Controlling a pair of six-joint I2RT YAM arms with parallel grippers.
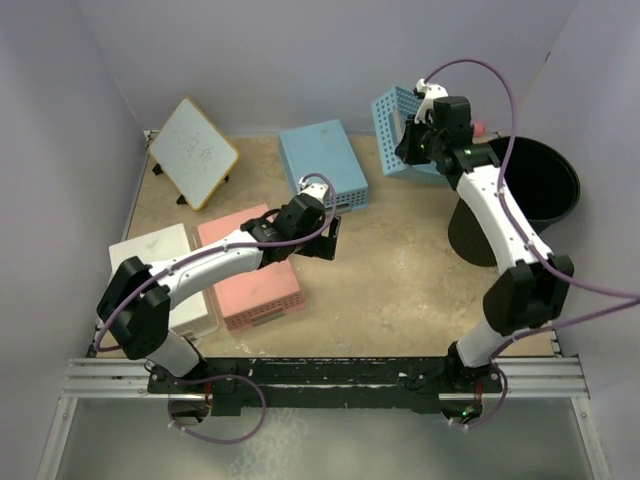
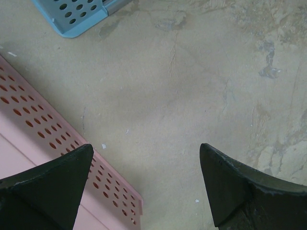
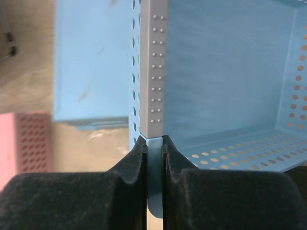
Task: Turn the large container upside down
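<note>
The large container [image 1: 542, 186] is the blue perforated basket in my right gripper. A tall black round bin stands upright, mouth up, at the right side of the table, partly hidden by my right arm. The basket shows large in the right wrist view. My right gripper [image 1: 410, 142] is left of the bin at the back and is shut on the rim of the blue perforated basket [image 1: 392, 128], which is tilted up on edge. In the right wrist view the fingers [image 3: 136, 158] pinch that basket's rim [image 3: 152, 72]. My left gripper [image 1: 328, 240] is open and empty over bare table [image 2: 192, 86] at mid-table, far from the bin.
A second blue basket [image 1: 322, 162] lies upside down at the back centre. A pink basket [image 1: 250, 268] and a white basket [image 1: 160, 270] lie at the left; the pink one's corner shows in the left wrist view [image 2: 43, 129]. A small whiteboard [image 1: 193, 152] stands at the back left.
</note>
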